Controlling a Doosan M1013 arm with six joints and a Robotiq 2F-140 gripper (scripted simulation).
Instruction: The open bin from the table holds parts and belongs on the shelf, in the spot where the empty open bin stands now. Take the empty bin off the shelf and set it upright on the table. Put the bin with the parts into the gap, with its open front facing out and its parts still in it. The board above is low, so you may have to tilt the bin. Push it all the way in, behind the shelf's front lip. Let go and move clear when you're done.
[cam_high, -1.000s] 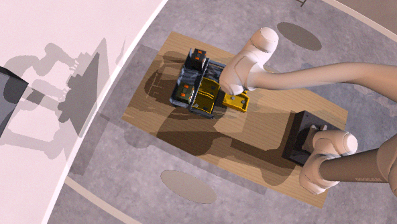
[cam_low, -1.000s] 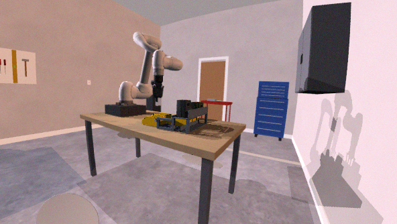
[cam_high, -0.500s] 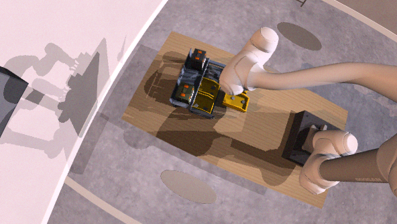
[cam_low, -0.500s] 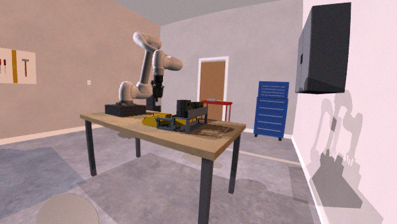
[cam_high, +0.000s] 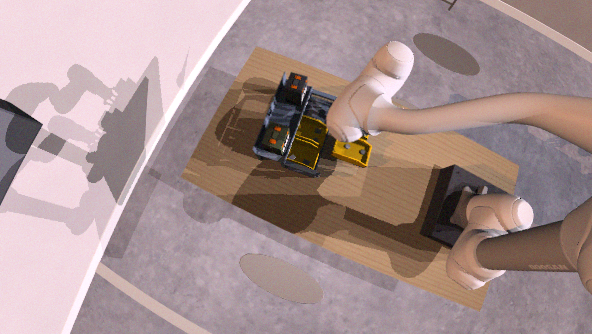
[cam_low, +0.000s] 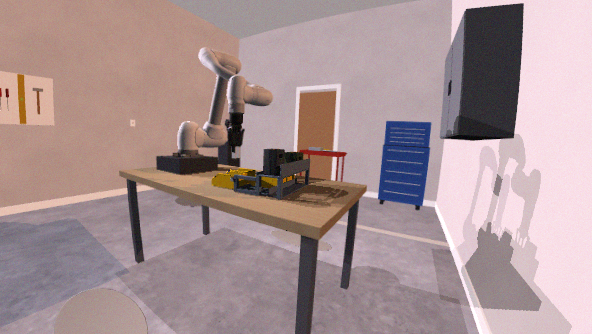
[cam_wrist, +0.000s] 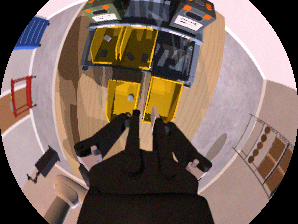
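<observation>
Two yellow open bins lie on the wooden table (cam_high: 390, 220) (cam_low: 280, 210), just in front of the dark shelf rack (cam_high: 295, 167) (cam_low: 280, 186) (cam_wrist: 189, 72). Small pale parts show in one. Two more yellow bins (cam_high: 311, 131) (cam_wrist: 107, 46) stand side by side in the rack's lower level; I cannot tell which is empty. My gripper (cam_low: 235, 145) (cam_wrist: 146, 109) hangs above the table bins, fingers pointing down, a narrow gap between them and nothing in it. In the overhead view the wrist hides the fingers.
Two dark boxes with orange marks (cam_high: 296, 85) (cam_high: 276, 137) (cam_wrist: 193, 12) sit on top of the rack. The robot's black base block (cam_high: 440, 210) (cam_low: 187, 163) stands at the table's other end. A wall is close behind the rack.
</observation>
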